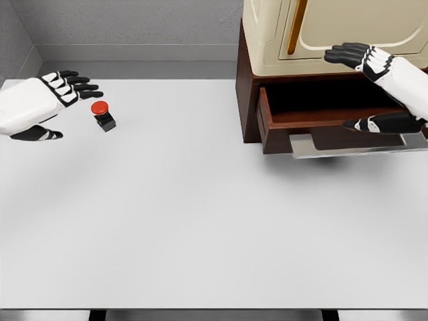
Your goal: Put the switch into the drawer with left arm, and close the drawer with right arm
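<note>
My left robot hand [50, 103] hangs over the desk's [200, 221] far left, fingers spread and thumb dropped below, holding nothing. The switch [102, 116], a red button on a small black base, stands upright on the desk just to the right of my fingertips, close but not touching, so this hand is by far the nearer one. I judge a short reach rightward would bracket it between fingers and thumb. From there the way to the right is bare desk all the way to the open drawer [321, 117], which juts from the dark wooden cabinet [247, 87] with its cavity facing up. My right robot hand [374, 87] waits there, spread and empty, fingers above the drawer and thumb by its front edge.
</note>
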Motion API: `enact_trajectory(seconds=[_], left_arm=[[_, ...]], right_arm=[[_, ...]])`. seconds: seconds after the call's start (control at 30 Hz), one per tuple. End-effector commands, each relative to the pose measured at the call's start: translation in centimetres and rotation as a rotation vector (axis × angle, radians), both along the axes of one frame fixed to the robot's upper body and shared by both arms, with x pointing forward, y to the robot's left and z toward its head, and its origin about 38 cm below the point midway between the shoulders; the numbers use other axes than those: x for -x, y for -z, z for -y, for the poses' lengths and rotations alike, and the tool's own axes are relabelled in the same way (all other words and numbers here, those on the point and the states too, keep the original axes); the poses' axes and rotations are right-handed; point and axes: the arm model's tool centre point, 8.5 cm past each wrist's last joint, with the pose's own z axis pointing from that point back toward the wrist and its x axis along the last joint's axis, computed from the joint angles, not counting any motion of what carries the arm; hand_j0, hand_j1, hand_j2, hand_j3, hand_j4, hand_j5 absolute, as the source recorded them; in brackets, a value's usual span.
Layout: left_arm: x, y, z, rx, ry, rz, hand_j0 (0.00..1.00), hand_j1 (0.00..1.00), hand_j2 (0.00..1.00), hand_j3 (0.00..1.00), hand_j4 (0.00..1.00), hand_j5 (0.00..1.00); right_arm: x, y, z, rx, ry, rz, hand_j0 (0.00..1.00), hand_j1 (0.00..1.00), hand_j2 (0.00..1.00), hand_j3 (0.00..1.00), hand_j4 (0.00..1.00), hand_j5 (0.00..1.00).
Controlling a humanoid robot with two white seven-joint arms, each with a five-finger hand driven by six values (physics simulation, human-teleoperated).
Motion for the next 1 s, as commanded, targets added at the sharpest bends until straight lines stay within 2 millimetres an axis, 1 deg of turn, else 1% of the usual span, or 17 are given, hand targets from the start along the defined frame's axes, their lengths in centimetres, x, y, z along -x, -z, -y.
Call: enact_trajectory(seconds=[0.0, 0.1, 0.17, 0.3, 0.37, 0.4, 0.43, 0.5, 0.57, 0.67, 0.7, 0.73, 0.77, 0.83, 0.9, 0.93, 0.97], left_arm=[[0.0, 0.2, 0.1, 0.004, 0.0, -0.005, 1.0, 1.0, 1.0, 1.0, 1.0, 1.0], [-0.6, 1.5, 0.7, 0.009, -0.003, -0.013, 1.0, 1.0, 1.0, 1.0, 1.0, 1.0], [-0.8, 2.2, 1.0, -0.003, -0.002, -0.035, 1.0, 1.0, 1.0, 1.0, 1.0, 1.0], [-1.5, 2.9, 1.5, -0.015, -0.007, -0.072, 1.0, 1.0, 1.0, 1.0, 1.0, 1.0], [-2.5, 3.8, 2.3, -0.052, 0.006, -0.114, 1.0, 1.0, 1.0, 1.0, 1.0, 1.0], [-3.3, 4.1, 3.2, -0.051, 0.016, -0.128, 1.0, 1.0, 1.0, 1.0, 1.0, 1.0], [-3.5, 4.4, 3.2, -0.06, 0.011, -0.143, 1.0, 1.0, 1.0, 1.0, 1.0, 1.0], [-3.9, 4.5, 3.9, -0.079, 0.03, -0.15, 1.0, 1.0, 1.0, 1.0, 1.0, 1.0], [-5.0, 4.4, 4.4, -0.101, 0.036, -0.157, 1.0, 1.0, 1.0, 1.0, 1.0, 1.0], [-6.1, 3.6, 4.5, -0.126, 0.032, -0.151, 1.0, 1.0, 1.0, 1.0, 1.0, 1.0], [-6.4, 3.8, 4.2, -0.135, 0.02, -0.158, 1.0, 1.0, 1.0, 1.0, 1.0, 1.0], [-6.7, 4.0, 4.0, -0.146, 0.013, -0.169, 1.0, 1.0, 1.0, 1.0, 1.0, 1.0], [-7.0, 4.3, 4.4, -0.141, 0.015, -0.175, 1.0, 1.0, 1.0, 1.0, 1.0, 1.0], [-7.7, 4.9, 4.2, -0.159, 0.002, -0.197, 1.0, 1.0, 1.0, 1.0, 1.0, 1.0], [-8.3, 6.0, 4.7, -0.149, -0.006, -0.221, 1.0, 1.0, 1.0, 1.0, 1.0, 1.0], [-8.6, 6.0, 4.4, -0.154, -0.017, -0.224, 1.0, 1.0, 1.0, 1.0, 1.0, 1.0], [-9.1, 6.4, 4.7, -0.142, -0.023, -0.232, 1.0, 1.0, 1.0, 1.0, 1.0, 1.0]], right_arm=[[0.0, 0.4, -0.2, -0.013, -0.004, -0.01, 1.0, 1.0, 1.0, 1.0, 1.0, 1.0], [0.0, 0.7, -0.6, -0.038, -0.01, -0.012, 1.0, 1.0, 1.0, 1.0, 1.0, 1.0], [-0.2, 1.2, -1.6, -0.073, -0.028, -0.016, 1.0, 1.0, 1.0, 1.0, 1.0, 1.0], [-0.2, 1.0, -1.5, -0.075, -0.025, -0.01, 1.0, 1.0, 1.0, 1.0, 1.0, 1.0], [-0.2, 1.0, -1.5, -0.078, -0.025, -0.009, 1.0, 1.0, 1.0, 1.0, 1.0, 1.0], [-0.2, 1.3, -1.7, -0.082, -0.029, -0.014, 1.0, 1.0, 1.0, 1.0, 1.0, 1.0], [-0.2, 1.5, -1.9, -0.086, -0.033, -0.019, 1.0, 1.0, 1.0, 1.0, 1.0, 1.0], [-0.2, 1.5, -1.9, -0.08, -0.033, -0.018, 1.0, 1.0, 1.0, 1.0, 1.0, 1.0], [-0.1, 1.7, -1.8, -0.063, -0.029, -0.016, 1.0, 1.0, 1.0, 1.0, 1.0, 1.0], [-0.1, 1.8, -1.9, -0.065, -0.031, -0.016, 1.0, 1.0, 1.0, 1.0, 1.0, 1.0], [-0.1, 1.8, -1.9, -0.065, -0.032, -0.015, 1.0, 1.0, 1.0, 1.0, 1.0, 1.0], [-0.1, 2.0, -2.1, -0.068, -0.034, -0.018, 1.0, 1.0, 1.0, 1.0, 1.0, 1.0], [-0.1, 2.1, -2.1, -0.06, -0.034, -0.014, 1.0, 1.0, 1.0, 1.0, 1.0, 1.0], [-0.1, 2.0, -2.0, -0.058, -0.032, -0.013, 1.0, 1.0, 1.0, 1.0, 1.0, 1.0], [-0.1, 2.0, -1.8, -0.052, -0.029, -0.014, 1.0, 1.0, 1.0, 1.0, 1.0, 1.0], [0.0, 1.9, -1.6, -0.045, -0.026, -0.014, 1.0, 1.0, 1.0, 1.0, 1.0, 1.0], [0.0, 1.9, -1.6, -0.044, -0.025, -0.014, 1.0, 1.0, 1.0, 1.0, 1.0, 1.0]])
